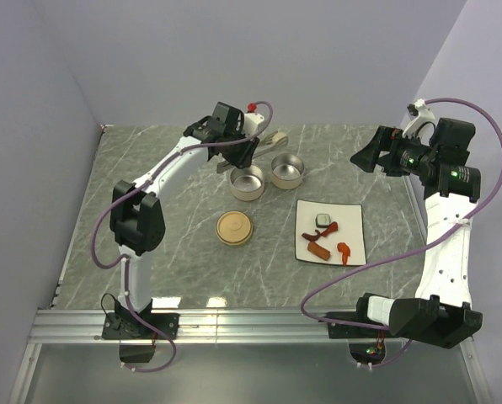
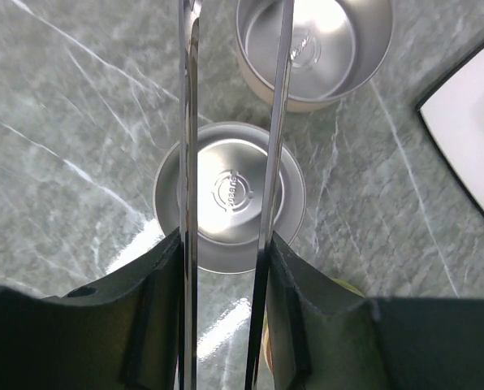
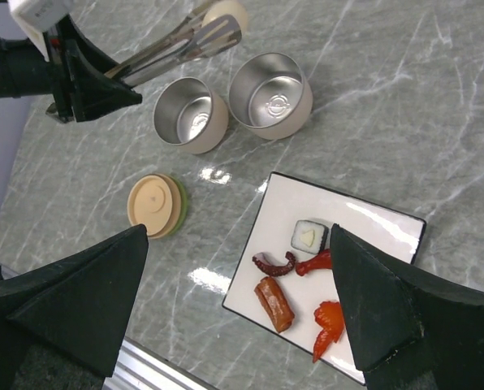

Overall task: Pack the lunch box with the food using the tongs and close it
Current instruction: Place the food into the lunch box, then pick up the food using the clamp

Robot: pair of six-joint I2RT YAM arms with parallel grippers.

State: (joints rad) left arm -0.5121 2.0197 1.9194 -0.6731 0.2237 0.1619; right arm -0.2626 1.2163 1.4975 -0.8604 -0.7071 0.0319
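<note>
Lunch box (image 1: pixel 287 171) parts stand open on the grey marble table (image 1: pixel 259 282). The white square plate (image 1: pixel 352 215) lies to the right of the middle, on my right arm's side. Two steel tins stand side by side at the far middle, the nearer tin (image 3: pixel 191 116) to the left and the farther tin (image 3: pixel 270 96) to the right, both with nothing in them. The tan round lid (image 1: pixel 234 228) lies flat on top of another round piece, nearer to me than the tins.

My left gripper (image 2: pixel 224 244) is clamped on the tongs (image 3: pixel 185 46), whose two thin arms run out between my fingers, a gap between them, passing over the nearer tin. A white egg-like ball (image 3: pixel 228 11) sits at their tips; whether they touch it I cannot tell. My right gripper (image 3: pixel 239 244) hangs above the plate's edge with its fingers spread wide, holding nothing.

On the plate lie the brown sausage (image 3: pixel 274 303), the white-and-dark piece (image 3: pixel 309 236), a dark red curved bit (image 3: pixel 273 262) and two brighter red bits (image 3: pixel 330 318).
</note>
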